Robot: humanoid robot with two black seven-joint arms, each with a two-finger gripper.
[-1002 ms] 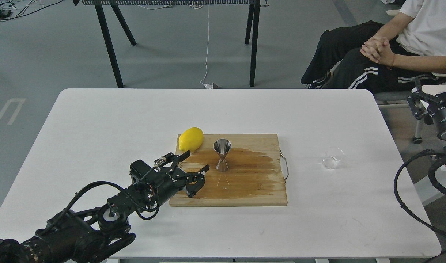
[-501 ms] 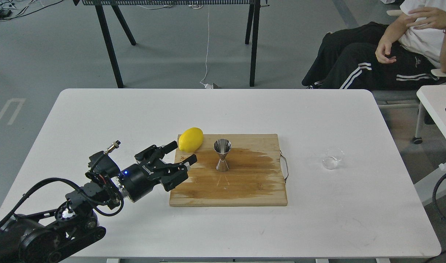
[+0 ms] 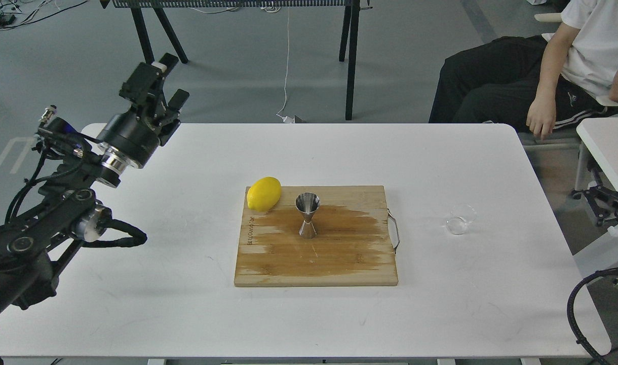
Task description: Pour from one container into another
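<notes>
The small clear glass cup [image 3: 461, 219] stands upright on the white table [image 3: 137, 284], right of the board and far from both arms. The steel jigger [image 3: 307, 215] stands upright near the middle of the wet wooden cutting board [image 3: 339, 258]. My left gripper [image 3: 169, 80] is raised over the table's far left corner, pointing away, fingers apart and holding nothing. A dark part of my right arm [image 3: 607, 205] shows at the right edge, beyond the table. Its fingers cannot be made out.
A yellow lemon [image 3: 264, 193] lies on the board's far left corner, close to the jigger. A seated person [image 3: 552, 86] is beyond the far right corner. A second white table [image 3: 610, 147] stands at the right edge.
My left arm has swung up and back from the board's left edge to the far left corner. The right arm has dropped lower at the right edge. The person shifted their hands.
</notes>
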